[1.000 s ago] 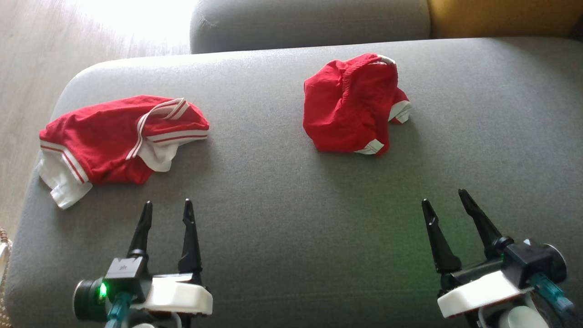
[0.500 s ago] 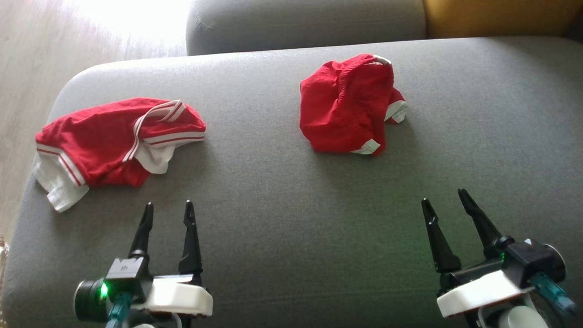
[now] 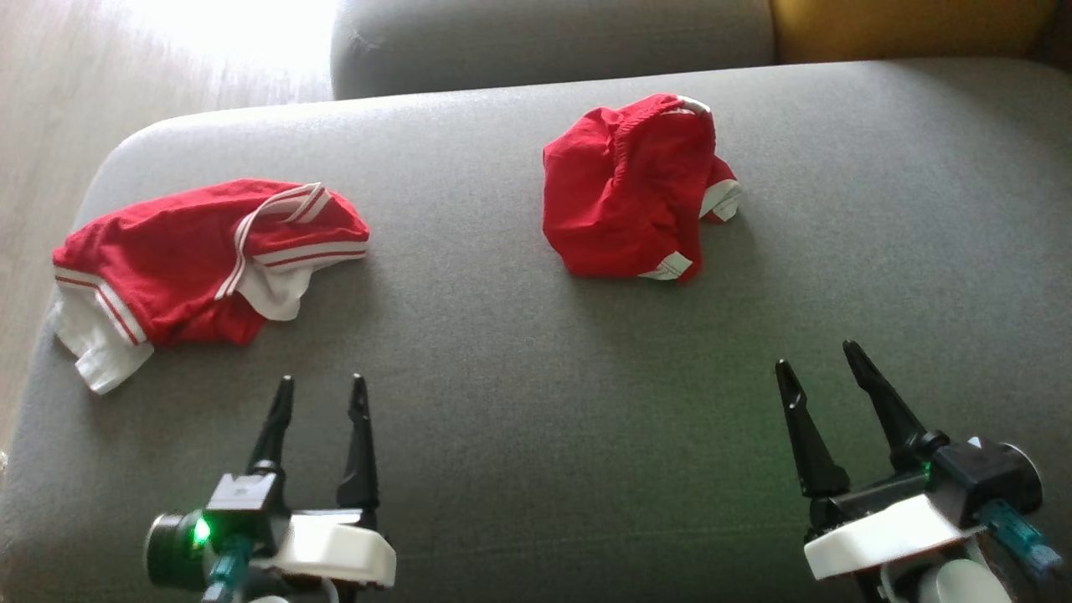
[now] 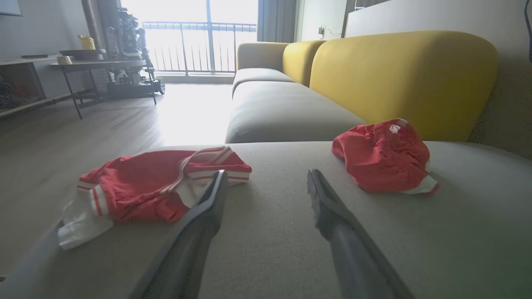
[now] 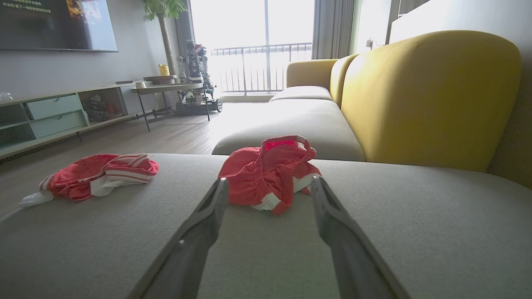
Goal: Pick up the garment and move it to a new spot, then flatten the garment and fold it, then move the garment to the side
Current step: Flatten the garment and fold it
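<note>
Grey sofa cushion carries the crumpled red garment, untouched; my left pincer and right pincer hover apart, empty. Pickup, flattening and folding all remain.

Red garment heaped mid sofa seat, striped red-and-white garment rumpled at its left edge

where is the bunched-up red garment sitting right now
In the head view the bunched-up red garment lies right of centre on the grey cushion, ahead of the open right gripper and apart from the striped red garment at the left.
</note>
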